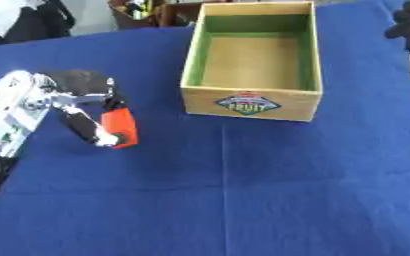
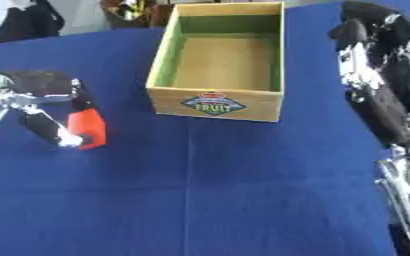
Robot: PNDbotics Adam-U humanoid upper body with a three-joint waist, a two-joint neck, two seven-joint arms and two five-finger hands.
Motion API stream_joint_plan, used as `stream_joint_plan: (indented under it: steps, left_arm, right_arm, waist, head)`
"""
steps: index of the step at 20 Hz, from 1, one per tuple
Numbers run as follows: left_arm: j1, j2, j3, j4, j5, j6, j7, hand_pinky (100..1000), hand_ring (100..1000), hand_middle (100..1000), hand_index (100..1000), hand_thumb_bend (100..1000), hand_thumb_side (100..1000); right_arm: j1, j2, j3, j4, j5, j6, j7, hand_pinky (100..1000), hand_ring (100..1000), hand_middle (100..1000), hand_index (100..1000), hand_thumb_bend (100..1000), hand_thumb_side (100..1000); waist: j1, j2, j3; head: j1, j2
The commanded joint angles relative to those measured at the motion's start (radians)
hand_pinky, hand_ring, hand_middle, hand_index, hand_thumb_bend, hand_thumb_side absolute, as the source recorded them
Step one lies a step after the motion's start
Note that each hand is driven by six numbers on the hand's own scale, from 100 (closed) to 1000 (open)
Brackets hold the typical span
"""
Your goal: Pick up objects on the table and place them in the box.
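Left hand (image 1: 86, 107) comes in from the desk's left edge in the left eye view, fingers and thumb curled round an orange block (image 1: 119, 127), pinching it from both sides. Whether the block sits on the blue cloth or hangs just above it, I cannot tell. Near the far edge, right of centre, stands the wooden box (image 1: 250, 102), open on top, green inside walls, a fruit label on its near face, nothing visible inside. Block and box are well apart, the box lying farther back and to the right of the hand. Only a dark sliver of the other arm shows at the right edge here.

Over to the right eye view: the right hand (image 2: 359, 47) hangs over the desk's far right corner, just beside the box's right wall, nothing in it. Its fingers look relaxed rather than clenched, so I call it released and idle. The blue desk (image 2: 208, 190) shows bare cloth across the near half.

By my reading, this is the carry stage: the block is in the grasp and the drop is still to do. To do it well, the hand should lift the block clear above the near wall's rim before crossing, travel right and away, stop over the middle of the tan floor, and only then let go. Clipping the near-left corner of the box is the risk.
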Motion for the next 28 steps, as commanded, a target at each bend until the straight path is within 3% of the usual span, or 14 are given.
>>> stream_joint_plan:
  steps: [1,8,13,21,22,28]
  left_arm:
    - [-0.011,0.021,0.002,-0.008,-0.010,-0.065,-0.029,461,498,383,602,252,605]
    - [0.004,0.033,0.019,-0.033,0.007,-0.040,0.034,417,444,299,520,166,627]
    - [0.010,0.053,0.066,-0.087,0.068,-0.005,0.055,399,417,270,504,102,639]
    - [0.002,0.063,0.139,-0.174,0.129,0.065,0.078,395,415,252,493,100,651]
    - [0.001,0.063,0.140,-0.177,0.130,0.068,0.077,395,401,247,486,100,690]
    - [-0.096,0.033,0.229,-0.246,0.056,0.147,0.153,384,385,244,483,100,719]
  right_arm:
    - [-0.009,-0.002,-0.006,-0.020,-0.003,0.001,-0.005,939,876,581,801,100,600]
    - [-0.006,-0.003,-0.006,-0.020,-0.004,0.002,-0.006,941,877,581,802,100,598]
    - [-0.002,-0.005,-0.008,-0.020,-0.003,0.002,-0.010,943,877,581,802,100,597]
    - [-0.001,-0.005,-0.008,-0.020,-0.004,0.002,-0.012,945,878,581,803,100,596]
    - [-0.001,-0.005,-0.008,-0.020,-0.004,0.003,-0.012,948,878,581,803,100,595]
    - [-0.012,-0.001,-0.007,-0.020,-0.007,-0.002,-0.013,947,878,582,803,100,592]
  waist:
    - [-0.007,-0.021,0.003]
    - [-0.006,-0.025,0.006]
    - [-0.002,-0.027,0.009]
    - [0.001,-0.025,0.008]
    - [0.001,-0.025,0.008]
    - [0.005,-0.021,-0.008]
  head:
    - [0.003,-0.011]
    - [0.003,-0.005]
    - [0.002,-0.004]
    - [0.005,-0.010]
    - [0.006,-0.010]
    - [0.023,-0.027]
